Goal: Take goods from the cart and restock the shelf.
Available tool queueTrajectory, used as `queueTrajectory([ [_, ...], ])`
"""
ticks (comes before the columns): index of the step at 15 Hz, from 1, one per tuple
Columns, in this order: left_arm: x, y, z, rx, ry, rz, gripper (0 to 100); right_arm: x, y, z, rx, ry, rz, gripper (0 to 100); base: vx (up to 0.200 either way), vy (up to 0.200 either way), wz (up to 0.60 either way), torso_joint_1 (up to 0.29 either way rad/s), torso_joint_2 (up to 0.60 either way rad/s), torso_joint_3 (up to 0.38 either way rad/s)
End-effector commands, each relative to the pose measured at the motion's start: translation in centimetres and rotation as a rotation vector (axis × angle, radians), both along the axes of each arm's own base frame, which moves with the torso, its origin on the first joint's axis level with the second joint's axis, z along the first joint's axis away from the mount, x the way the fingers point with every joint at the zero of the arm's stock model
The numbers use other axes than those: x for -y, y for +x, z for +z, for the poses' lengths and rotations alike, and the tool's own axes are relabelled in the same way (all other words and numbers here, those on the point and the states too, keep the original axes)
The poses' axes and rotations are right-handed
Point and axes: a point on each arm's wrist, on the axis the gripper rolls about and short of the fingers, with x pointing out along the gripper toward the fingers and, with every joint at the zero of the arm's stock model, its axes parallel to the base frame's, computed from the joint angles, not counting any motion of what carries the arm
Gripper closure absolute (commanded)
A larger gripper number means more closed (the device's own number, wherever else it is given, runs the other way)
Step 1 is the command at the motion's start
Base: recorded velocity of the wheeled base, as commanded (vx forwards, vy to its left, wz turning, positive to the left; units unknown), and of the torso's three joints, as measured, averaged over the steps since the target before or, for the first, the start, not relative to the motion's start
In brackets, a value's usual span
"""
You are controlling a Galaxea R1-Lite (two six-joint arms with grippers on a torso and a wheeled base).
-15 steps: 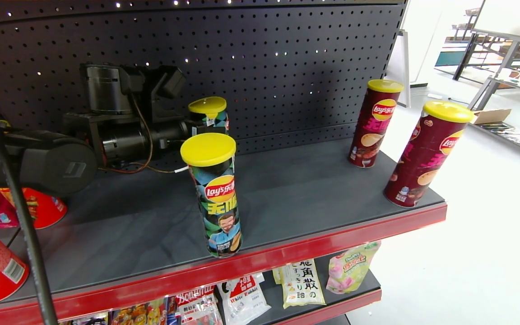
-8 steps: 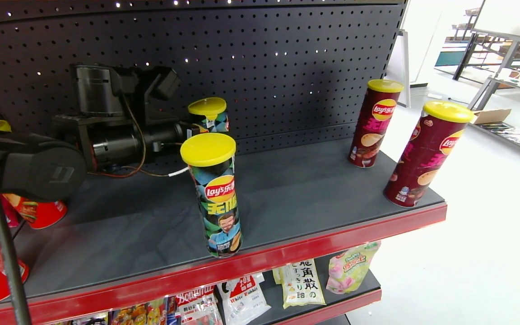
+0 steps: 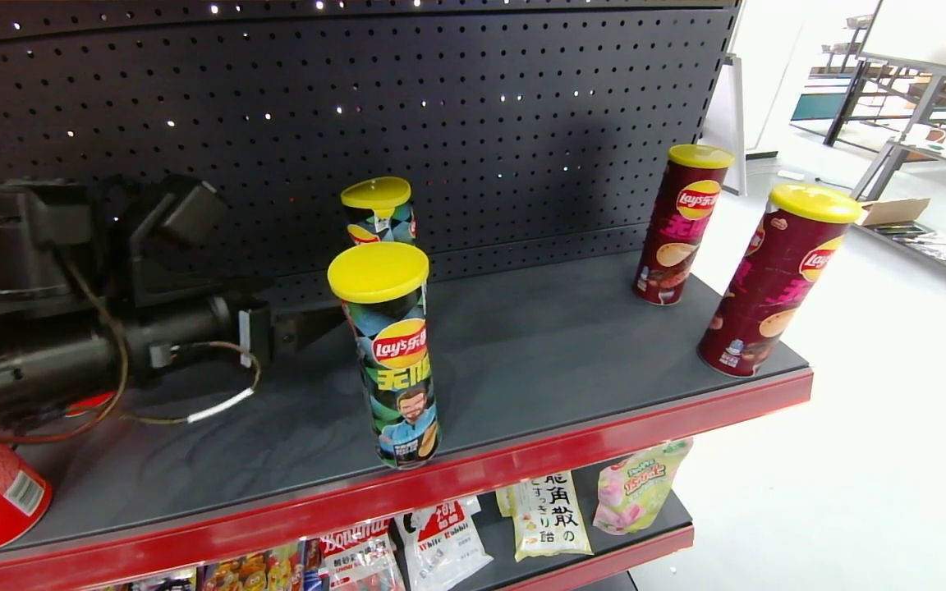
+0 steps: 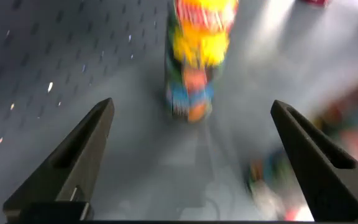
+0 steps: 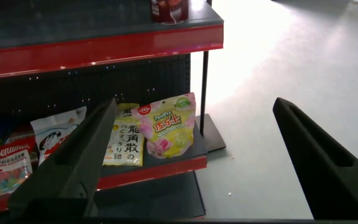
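Left hand (image 4: 192, 106) hangs empty, fingers apart, mid-left of frame, near the rear green can (image 3: 378, 209). Placing looks done; next it needs another from the cart.

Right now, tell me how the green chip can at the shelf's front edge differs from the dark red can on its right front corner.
Wrap: the green can has a green and black pattern with a cartoon figure; the red can is maroon with chip pictures. Place: the green can stands mid-shelf at the front edge, the red can at the right corner of the shelf. Both are tall upright tubes with yellow lids.
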Motion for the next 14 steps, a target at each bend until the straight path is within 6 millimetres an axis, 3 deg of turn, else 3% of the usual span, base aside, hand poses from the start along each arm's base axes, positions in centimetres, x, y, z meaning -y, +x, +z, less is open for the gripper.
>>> queueTrajectory([
  [1, -3.5, -11.0, -0.7, 0.073, -0.015, 0.016, 0, 0.0, 0.0, 0.0, 0.000, 0.000, 0.001, 0, 0.000, 0.000, 0.00, 0.000, 0.00, 0.000],
  [5, -6.6, -21.7, -1.1, 0.164, -0.037, 0.056, 0, 0.0, 0.0, 0.0, 0.000, 0.000, 0.001, 0, 0.000, 0.000, 0.00, 0.000, 0.00, 0.000],
  [7, -8.0, -26.7, -2.3, 0.163, -0.015, 0.188, 0, 0.0, 0.0, 0.0, 0.000, 0.000, 0.001, 0, 0.000, 0.000, 0.00, 0.000, 0.00, 0.000],
  [10, -9.1, -28.9, -3.7, 0.217, 0.023, 0.484, 0, 0.0, 0.0, 0.0, 0.000, 0.000, 0.001, 0, 0.000, 0.000, 0.00, 0.000, 0.00, 0.000],
  [14, -9.1, -29.6, -5.0, 0.213, 0.001, 0.554, 0, 0.0, 0.0, 0.0, 0.000, 0.000, 0.002, 0, 0.000, 0.000, 0.00, 0.000, 0.00, 0.000],
])
